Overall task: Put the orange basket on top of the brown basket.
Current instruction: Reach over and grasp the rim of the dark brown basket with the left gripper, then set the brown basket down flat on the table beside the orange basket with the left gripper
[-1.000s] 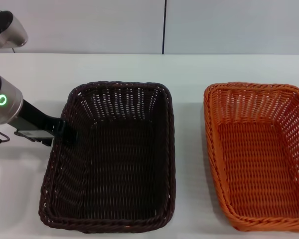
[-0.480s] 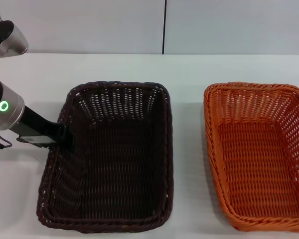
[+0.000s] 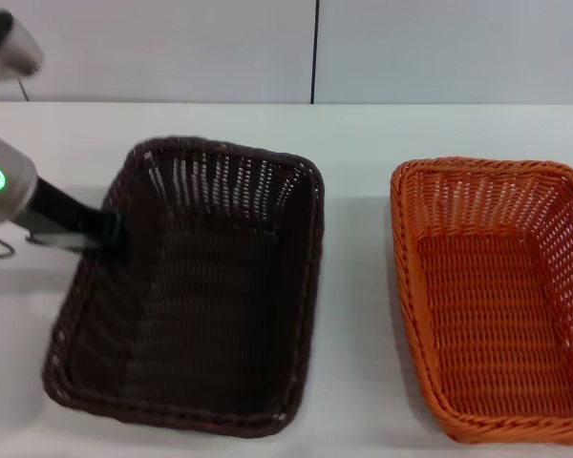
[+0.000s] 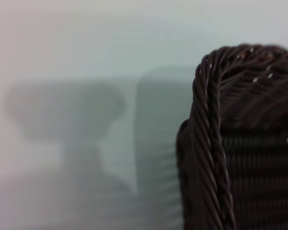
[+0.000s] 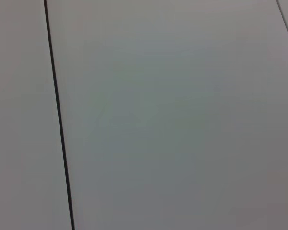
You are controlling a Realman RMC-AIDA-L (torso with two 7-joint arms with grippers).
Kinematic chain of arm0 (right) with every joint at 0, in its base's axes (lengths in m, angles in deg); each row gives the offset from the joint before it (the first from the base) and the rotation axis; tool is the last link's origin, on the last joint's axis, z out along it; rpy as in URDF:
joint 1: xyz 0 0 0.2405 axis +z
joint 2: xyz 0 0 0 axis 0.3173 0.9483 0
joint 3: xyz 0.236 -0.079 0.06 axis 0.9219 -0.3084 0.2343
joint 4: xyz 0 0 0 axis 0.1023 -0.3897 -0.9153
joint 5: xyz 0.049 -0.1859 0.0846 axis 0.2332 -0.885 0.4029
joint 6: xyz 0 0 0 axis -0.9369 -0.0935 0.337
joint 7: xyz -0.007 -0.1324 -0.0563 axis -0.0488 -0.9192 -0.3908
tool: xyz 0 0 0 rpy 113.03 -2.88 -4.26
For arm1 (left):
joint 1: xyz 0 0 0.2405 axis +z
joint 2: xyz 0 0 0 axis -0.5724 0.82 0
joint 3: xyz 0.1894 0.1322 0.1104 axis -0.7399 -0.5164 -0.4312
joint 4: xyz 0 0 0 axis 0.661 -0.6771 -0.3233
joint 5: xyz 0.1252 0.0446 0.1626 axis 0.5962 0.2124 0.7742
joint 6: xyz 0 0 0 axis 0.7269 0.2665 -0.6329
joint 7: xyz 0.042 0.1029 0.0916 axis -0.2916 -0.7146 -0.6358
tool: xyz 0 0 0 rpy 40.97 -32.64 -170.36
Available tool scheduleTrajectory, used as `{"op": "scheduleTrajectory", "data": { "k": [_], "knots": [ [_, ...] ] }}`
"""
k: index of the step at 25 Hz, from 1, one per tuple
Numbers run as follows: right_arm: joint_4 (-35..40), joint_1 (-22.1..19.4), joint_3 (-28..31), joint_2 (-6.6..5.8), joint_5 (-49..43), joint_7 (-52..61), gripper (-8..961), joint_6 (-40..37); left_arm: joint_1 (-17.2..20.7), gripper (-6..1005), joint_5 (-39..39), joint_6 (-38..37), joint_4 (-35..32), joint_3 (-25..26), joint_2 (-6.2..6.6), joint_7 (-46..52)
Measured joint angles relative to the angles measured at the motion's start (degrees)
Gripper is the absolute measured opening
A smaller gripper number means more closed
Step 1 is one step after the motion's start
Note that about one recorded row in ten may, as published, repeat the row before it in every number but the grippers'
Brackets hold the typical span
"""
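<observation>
White table (image 3: 363, 143): left tool (image 3: 115, 234) grips brown basket (image 3: 201, 305), long axis skewed near-left.

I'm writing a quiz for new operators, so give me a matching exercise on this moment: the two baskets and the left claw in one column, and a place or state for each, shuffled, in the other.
Column 1:
1. brown basket
2. orange basket
3. left claw

Column 2:
A. lying flat on the table's right side, untouched
B. at the left rim of the dark basket
C. turned askew, still resting on the table

Pairs: 1-C, 2-A, 3-B
</observation>
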Motion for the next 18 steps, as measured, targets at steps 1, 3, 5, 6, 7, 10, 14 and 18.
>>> {"op": "scheduleTrajectory", "data": {
  "k": [1,3,5,6,7,10,14,18],
  "knots": [
    [0.0,0.0,0.0,0.00,0.0,0.0,498,0.0,-0.2,185,-0.2,0.4,0.8,1.2,0.01,-1.0],
    [0.0,0.0,0.0,-0.01,0.0,0.0,498,0.2,-0.9,184,-1.8,1.9,2.6,4.7,0.04,-4.4],
    [0.0,-0.2,0.1,-0.01,0.0,0.1,497,0.2,-1.6,184,-4.1,3.6,3.9,8.1,0.33,-8.3],
    [0.0,-0.2,0.1,-0.01,0.0,0.1,497,0.2,-1.6,183,-4.1,3.6,3.9,8.1,0.33,-8.3],
    [0.0,-0.3,0.1,-0.01,0.0,0.2,497,0.2,-2.0,183,-4.9,4.2,4.2,9.3,0.63,-9.6],
    [0.1,-0.5,0.1,0.00,0.0,0.3,497,0.2,-2.0,182,-4.9,4.2,4.2,9.3,0.63,-9.6],
    [0.1,-0.6,0.1,0.12,0.0,0.4,496,0.2,-4.0,181,-7.0,6.8,4.0,11.9,6.13,-18.6],
    [0.0,-0.7,0.1,0.24,0.0,0.5,496,0.2,-6.2,180,-10.2,10.5,1.0,11.6,9.95,-29.7]
  ]
}}
